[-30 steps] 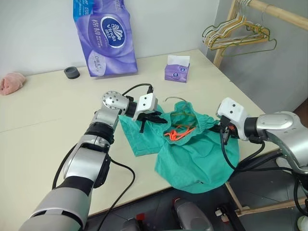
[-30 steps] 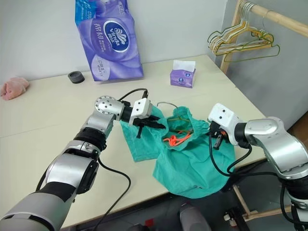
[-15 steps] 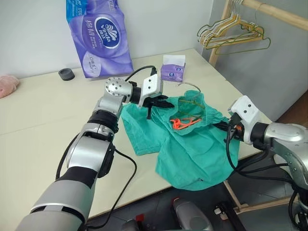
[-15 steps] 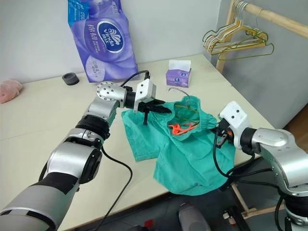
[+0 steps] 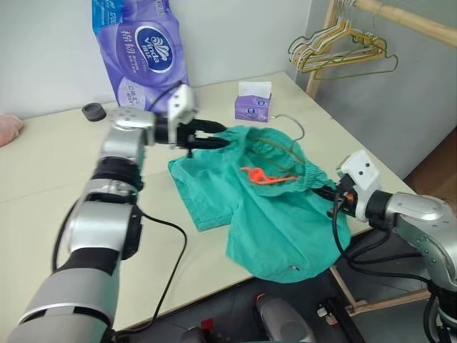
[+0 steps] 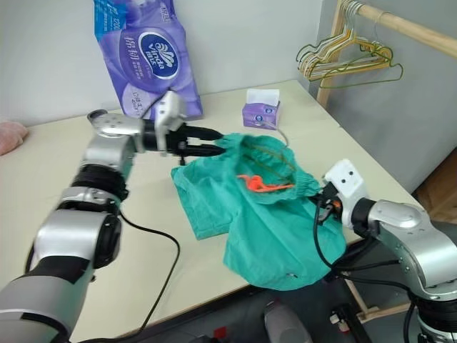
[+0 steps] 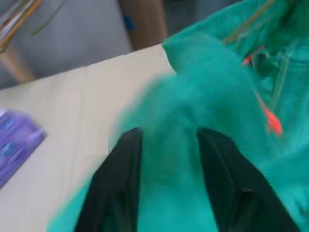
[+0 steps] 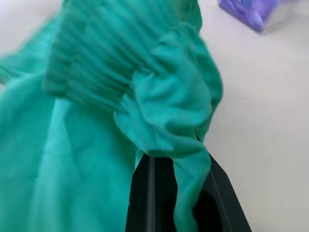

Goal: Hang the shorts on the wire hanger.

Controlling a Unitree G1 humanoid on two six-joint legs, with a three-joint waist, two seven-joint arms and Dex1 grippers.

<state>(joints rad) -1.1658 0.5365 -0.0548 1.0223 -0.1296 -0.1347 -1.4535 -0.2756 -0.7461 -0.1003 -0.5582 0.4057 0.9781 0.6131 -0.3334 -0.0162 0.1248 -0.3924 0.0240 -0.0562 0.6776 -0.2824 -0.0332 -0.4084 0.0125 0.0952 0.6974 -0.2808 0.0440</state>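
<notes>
The teal-green shorts (image 5: 271, 214) lie over the table's right front corner, their hem hanging past the edge. The orange drawstring (image 5: 268, 176) rests in the open waistband. The wire hanger's hook (image 5: 293, 123) sticks out behind the waistband; the rest of the wire sits inside the cloth. My left gripper (image 5: 223, 136) is open at the waistband's left edge, and in the left wrist view teal cloth shows between its fingers (image 7: 123, 164). My right gripper (image 5: 327, 191) is shut on the waistband's right end, with bunched cloth between its fingers (image 8: 145, 193).
On the cream table (image 5: 43, 179) stand a purple toilet-paper pack (image 5: 143, 53), a small purple tissue box (image 5: 253, 107) and a black ring (image 5: 93, 111). A pink cloth lump (image 5: 8, 128) lies far left. Several gold and green hangers (image 5: 343, 53) hang on a wooden rail at right.
My left gripper has opened and drawn back up and to the left along the waistband's edge. The right gripper keeps its hold on the cloth. The camera has shifted slightly.
</notes>
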